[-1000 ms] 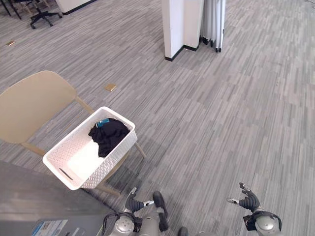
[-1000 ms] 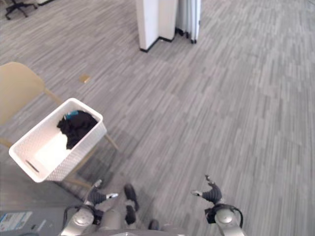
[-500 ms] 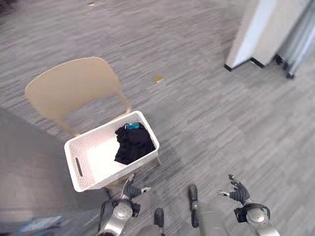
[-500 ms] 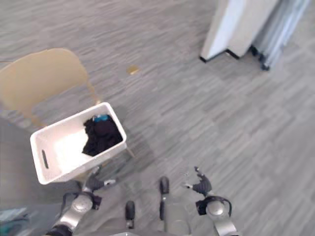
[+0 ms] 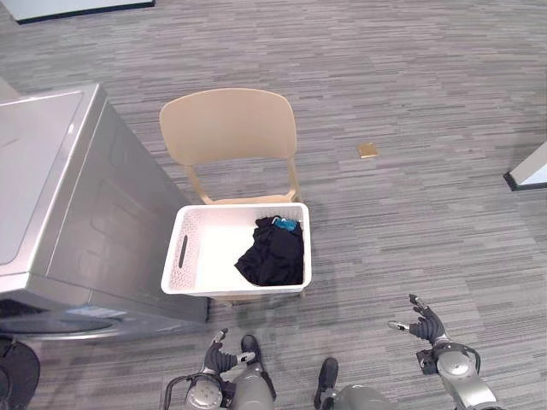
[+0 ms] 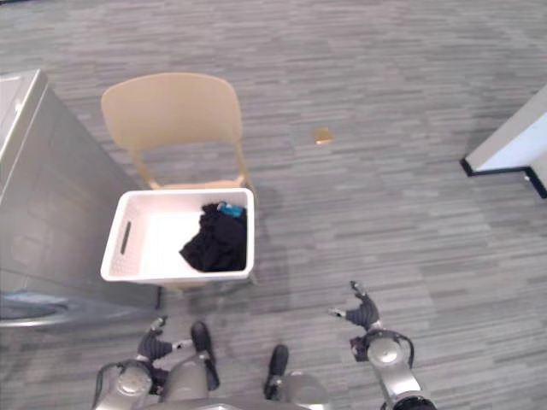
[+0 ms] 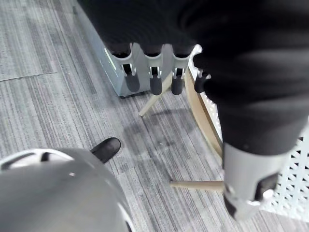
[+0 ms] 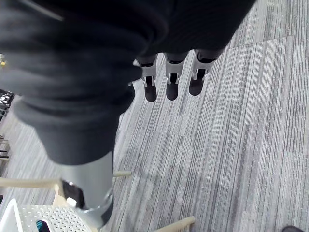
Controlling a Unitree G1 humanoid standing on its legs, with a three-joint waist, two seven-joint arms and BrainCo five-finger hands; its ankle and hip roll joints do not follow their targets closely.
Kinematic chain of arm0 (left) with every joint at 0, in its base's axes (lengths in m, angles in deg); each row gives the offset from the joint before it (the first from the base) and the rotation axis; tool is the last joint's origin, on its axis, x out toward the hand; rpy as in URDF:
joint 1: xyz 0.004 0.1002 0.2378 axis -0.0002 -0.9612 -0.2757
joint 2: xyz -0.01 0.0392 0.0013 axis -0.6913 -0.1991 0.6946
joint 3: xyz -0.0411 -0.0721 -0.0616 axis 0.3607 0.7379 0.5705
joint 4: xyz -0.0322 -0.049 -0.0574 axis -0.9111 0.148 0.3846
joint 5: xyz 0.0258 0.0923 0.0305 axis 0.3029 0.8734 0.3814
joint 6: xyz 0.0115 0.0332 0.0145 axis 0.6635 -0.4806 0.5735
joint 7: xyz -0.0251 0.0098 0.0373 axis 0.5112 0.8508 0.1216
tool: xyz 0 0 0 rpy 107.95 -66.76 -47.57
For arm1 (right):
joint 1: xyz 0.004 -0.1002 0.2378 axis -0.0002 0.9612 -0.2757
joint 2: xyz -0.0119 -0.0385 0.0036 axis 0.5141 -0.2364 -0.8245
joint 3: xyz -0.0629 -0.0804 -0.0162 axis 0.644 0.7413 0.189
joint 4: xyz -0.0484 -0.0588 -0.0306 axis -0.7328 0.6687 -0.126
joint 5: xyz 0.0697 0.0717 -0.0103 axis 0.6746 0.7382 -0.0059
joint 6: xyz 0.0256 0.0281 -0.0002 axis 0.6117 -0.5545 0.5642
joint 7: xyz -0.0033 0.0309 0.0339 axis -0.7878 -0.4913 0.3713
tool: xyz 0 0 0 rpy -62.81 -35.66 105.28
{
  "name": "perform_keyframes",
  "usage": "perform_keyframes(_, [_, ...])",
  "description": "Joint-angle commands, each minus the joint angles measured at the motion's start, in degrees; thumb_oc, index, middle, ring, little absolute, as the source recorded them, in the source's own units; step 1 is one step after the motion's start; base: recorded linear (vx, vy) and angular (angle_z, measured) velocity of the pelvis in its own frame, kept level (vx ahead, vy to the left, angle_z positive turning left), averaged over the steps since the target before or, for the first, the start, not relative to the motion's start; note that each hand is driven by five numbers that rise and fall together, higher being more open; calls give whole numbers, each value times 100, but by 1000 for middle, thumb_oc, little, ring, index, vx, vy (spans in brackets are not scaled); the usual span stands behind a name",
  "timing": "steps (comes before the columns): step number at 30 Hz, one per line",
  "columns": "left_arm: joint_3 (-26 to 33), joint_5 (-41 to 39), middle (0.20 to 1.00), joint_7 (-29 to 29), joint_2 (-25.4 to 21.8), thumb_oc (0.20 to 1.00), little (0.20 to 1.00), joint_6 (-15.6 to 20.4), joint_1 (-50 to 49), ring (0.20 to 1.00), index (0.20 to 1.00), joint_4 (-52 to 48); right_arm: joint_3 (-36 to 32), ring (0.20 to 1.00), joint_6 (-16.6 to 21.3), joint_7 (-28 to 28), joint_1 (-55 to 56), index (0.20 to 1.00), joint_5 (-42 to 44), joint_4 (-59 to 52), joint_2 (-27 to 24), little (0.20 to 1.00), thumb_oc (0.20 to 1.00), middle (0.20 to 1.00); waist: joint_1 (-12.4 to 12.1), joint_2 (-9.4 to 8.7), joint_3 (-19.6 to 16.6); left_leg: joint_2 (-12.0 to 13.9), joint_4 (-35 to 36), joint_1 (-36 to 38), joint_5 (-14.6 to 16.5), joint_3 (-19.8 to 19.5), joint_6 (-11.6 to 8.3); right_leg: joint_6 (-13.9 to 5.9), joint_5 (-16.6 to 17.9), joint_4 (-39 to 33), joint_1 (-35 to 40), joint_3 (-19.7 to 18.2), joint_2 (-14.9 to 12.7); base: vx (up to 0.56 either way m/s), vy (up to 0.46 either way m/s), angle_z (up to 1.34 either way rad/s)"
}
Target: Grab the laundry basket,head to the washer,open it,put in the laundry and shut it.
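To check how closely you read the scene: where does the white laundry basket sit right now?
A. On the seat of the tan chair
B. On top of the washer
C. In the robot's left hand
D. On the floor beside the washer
A: the white laundry basket rests on the seat of the tan chair, whose backrest rises just behind it, next to the washer.

Laundry basket [image 5: 198, 256]: one is counted, white, on the chair seat.
Dark laundry [image 5: 272, 256]: one heap is seen in the basket.
Chair [image 5: 228, 128]: one is counted, beige.
Washer [image 5: 64, 196]: one is counted, grey.
Floor plate [image 5: 367, 150]: one is counted, brass-coloured.
Left robot hand [image 5: 219, 357]: one.
Right robot hand [image 5: 425, 324]: one.
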State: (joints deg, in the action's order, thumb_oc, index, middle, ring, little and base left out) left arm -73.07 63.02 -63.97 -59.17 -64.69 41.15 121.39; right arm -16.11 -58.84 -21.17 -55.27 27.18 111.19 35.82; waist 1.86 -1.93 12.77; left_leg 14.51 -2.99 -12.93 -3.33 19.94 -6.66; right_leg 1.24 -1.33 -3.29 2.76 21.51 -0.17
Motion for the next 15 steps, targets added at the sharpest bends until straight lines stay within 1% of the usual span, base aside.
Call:
perform_keyframes(1, [225,-122,1000,-19,-252,1000,1000,48,-76,1000,1000,-100,-109,1000,159,-35,356,1000,-219,-410,-162,1000,1000,1000,50,67,-349,-121,68,261,-267,197,-27,-843,-982,968,113,-75,-791,203,177,20])
perform_keyframes(2, [225,-121,1000,-20,-251,1000,1000,48,-80,1000,1000,-101,-109,1000,157,-34,361,1000,-221,-413,-163,1000,1000,1000,54,65,-354,-126,68,259,-265,194,-25,-847,-986,974,111,-71,-797,217,222,27])
perform_keyframes(3, [263,-118,1000,-38,-264,1000,1000,51,-84,1000,1000,-42,-70,1000,163,-47,298,1000,-301,-466,-198,1000,1000,1000,24,67,-362,-221,-60,216,-184,157,15,-867,-960,1099,135,-76,-923,225,300,28])
perform_keyframes(4, [322,-126,1000,-90,-283,1000,1000,50,-49,1000,1000,85,-4,1000,173,-63,164,1000,-478,-605,-214,1000,1000,1000,-43,51,-340,-412,-151,230,-40,112,139,-899,-896,1620,-58,-165,-1177,287,443,18])
perform_keyframes(5, [374,-72,1000,-159,-371,1000,1000,61,55,1000,1000,205,90,1000,200,-95,-20,1000,-659,-831,-268,1000,1000,1000,-65,42,-296,-577,-124,339,89,112,276,-917,-806,2223,-436,-355,-1260,188,358,-10])
perform_keyframes(6, [389,-43,1000,-191,-412,1000,1000,75,103,1000,1000,242,141,1000,242,-123,-89,1000,-743,-985,-302,1000,1000,1000,-60,34,-278,-649,-71,396,131,101,326,-938,-790,2398,-616,-490,-1237,97,221,-11])
perform_keyframes(7, [378,-22,1000,-214,-439,1000,1000,101,172,1000,1000,294,184,1000,272,-144,-168,1000,-811,-1136,-362,1000,1000,1000,-19,20,-258,-738,13,464,151,47,356,-927,-805,2447,-764,-731,-1086,-14,92,2])
perform_keyframes(8, [362,11,1000,-245,-463,1000,1000,115,245,1000,1000,292,244,1000,309,-159,-242,1000,-937,-1337,-470,1000,1000,1000,18,52,-220,-763,84,458,56,24,430,-866,-708,2362,-966,-997,-816,-34,47,36])
perform_keyframes(9, [363,12,1000,-245,-461,1000,1000,115,246,1000,1000,293,244,1000,307,-158,-242,1000,-937,-1339,-471,1000,1000,1000,15,51,-217,-764,87,463,57,28,430,-866,-710,2367,-967,-1002,-817,-35,14,45])
perform_keyframes(10, [319,22,1000,-248,-449,1000,1000,148,335,1000,1000,326,378,1000,336,-176,-404,1000,-1159,-1521,-666,1000,1000,1000,71,42,-168,-893,160,524,66,-109,457,-831,-678,1978,-1054,-1312,-564,13,-2,55])
perform_keyframes(11, [320,22,1000,-248,-447,1000,1000,149,337,1000,1000,329,380,1000,336,-176,-407,1000,-1159,-1520,-667,1000,1000,1000,76,45,-159,-891,162,533,66,-114,456,-831,-673,1966,-1039,-1307,-561,12,-17,52])
perform_keyframes(12, [286,73,1000,-206,-459,1000,1000,156,343,1000,1000,379,437,1000,354,-159,-455,1000,-1285,-1592,-756,1000,1000,1000,76,18,-170,-938,152,533,86,-187,463,-788,-673,1678,-925,-1343,-514,-24,-35,67])
perform_keyframes(13, [285,115,1000,-202,-461,1000,1000,161,337,1000,1000,407,497,1000,376,-154,-532,1000,-1408,-1678,-824,1000,1000,1000,48,9,-202,-928,119,491,71,-224,468,-794,-673,1600,-890,-1344,-487,-52,-112,74])
perform_keyframes(14, [235,168,1000,-173,-422,1000,1000,156,328,1000,1000,454,691,1000,381,-147,-688,1000,-1703,-1778,-968,1000,1000,1000,-43,-64,-241,-956,118,475,14,-294,442,-749,-721,1336,-685,-1378,-427,-57,-99,73])
perform_keyframes(15, [238,168,1000,-173,-421,1000,1000,155,331,1000,1000,454,692,1000,382,-148,-693,1000,-1703,-1776,-968,1000,1000,1000,-45,-55,-250,-944,121,457,0,-294,440,-743,-695,1314,-695,-1378,-413,-55,-125,66])
